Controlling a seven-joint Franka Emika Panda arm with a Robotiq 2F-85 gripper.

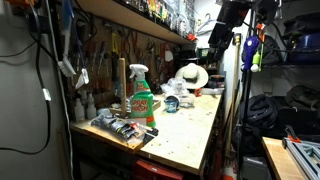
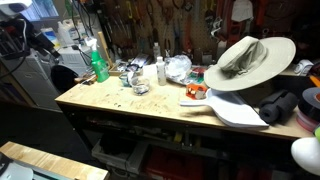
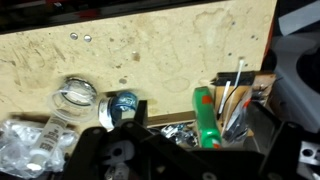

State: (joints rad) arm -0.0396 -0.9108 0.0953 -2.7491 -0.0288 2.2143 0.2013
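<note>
The front of the surface (image 2: 120,112) is wide open, but the green spray bottle (image 2: 100,63), the white bottle (image 2: 161,71) and the big hat (image 2: 250,58) crowd the back.

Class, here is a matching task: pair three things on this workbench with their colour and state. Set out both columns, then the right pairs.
Things:
1 spray bottle
2 brimmed hat
3 dustpan

Descriptions:
A white, lying flat
B khaki, sitting crown up
C green, standing upright

Pairs: 1-C, 2-B, 3-A
</note>
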